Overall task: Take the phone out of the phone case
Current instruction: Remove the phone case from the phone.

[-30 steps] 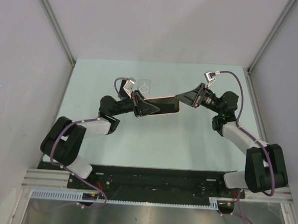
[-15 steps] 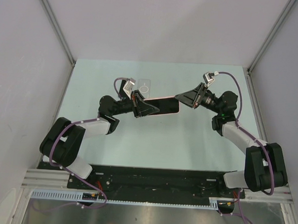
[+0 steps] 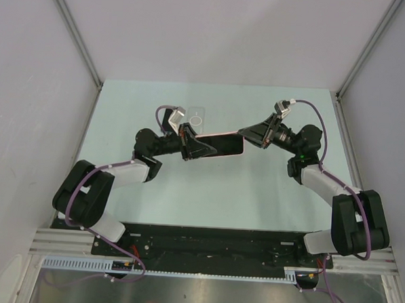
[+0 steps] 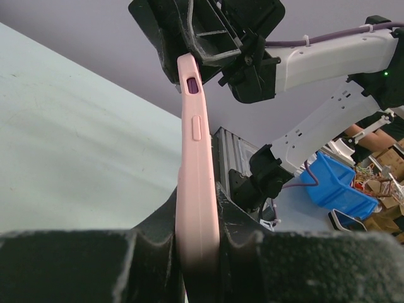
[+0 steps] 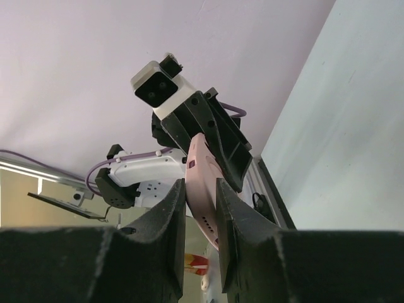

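Observation:
The phone in its pink case [image 3: 220,144] hangs above the middle of the table, its dark screen facing the camera, held at both ends. My left gripper [image 3: 192,145] is shut on its left end. In the left wrist view the case [image 4: 192,126] stands edge-on, pinched between my jaws [image 4: 199,202]. My right gripper [image 3: 246,133] is shut on the right end. In the right wrist view the pink case [image 5: 202,167] sits between my fingers [image 5: 201,192], with the left gripper [image 5: 214,136] clamped on the far end.
A clear flat case-like item with a ring mark [image 3: 196,115] lies on the pale green table [image 3: 255,188] just behind the left gripper. Grey walls close in the table on three sides. A blue bin [image 4: 338,186] shows off the table.
The right wrist has rolled slightly and its camera has shifted. The phone and the left gripper stay in the same place.

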Tool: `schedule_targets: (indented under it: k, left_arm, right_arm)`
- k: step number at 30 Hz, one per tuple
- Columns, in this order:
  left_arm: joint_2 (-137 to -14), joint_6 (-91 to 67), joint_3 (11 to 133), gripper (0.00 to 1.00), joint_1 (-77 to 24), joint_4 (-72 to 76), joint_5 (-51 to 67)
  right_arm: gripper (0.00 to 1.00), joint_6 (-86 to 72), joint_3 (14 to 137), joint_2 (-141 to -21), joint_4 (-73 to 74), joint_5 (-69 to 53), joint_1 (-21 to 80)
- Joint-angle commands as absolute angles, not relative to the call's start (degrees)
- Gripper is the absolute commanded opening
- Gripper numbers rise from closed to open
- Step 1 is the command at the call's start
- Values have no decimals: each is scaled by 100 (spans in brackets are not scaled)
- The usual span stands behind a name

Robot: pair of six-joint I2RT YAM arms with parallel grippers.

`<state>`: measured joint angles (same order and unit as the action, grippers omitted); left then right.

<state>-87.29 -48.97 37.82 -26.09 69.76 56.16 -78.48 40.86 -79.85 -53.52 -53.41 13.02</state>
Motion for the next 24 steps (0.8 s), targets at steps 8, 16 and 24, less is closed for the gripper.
schedule_targets:
  k: [8,16,24]
  left_arm:
    - [-8279,-4500,3981,1,-3313,9642,7497]
    - [-8191,-4482,3973,0,-3349,9642,7585]
    - [-8270,-4597,3955,0,-3296,9642,7269]
  right_arm:
    - [0,-8323,4078,-8147,-5203,-4614,1283]
    - [0,-8306,4078,-8218,-5203,-4623,1266]
    - [2,-7709,4078,-8007,-5001,-4465,1240]
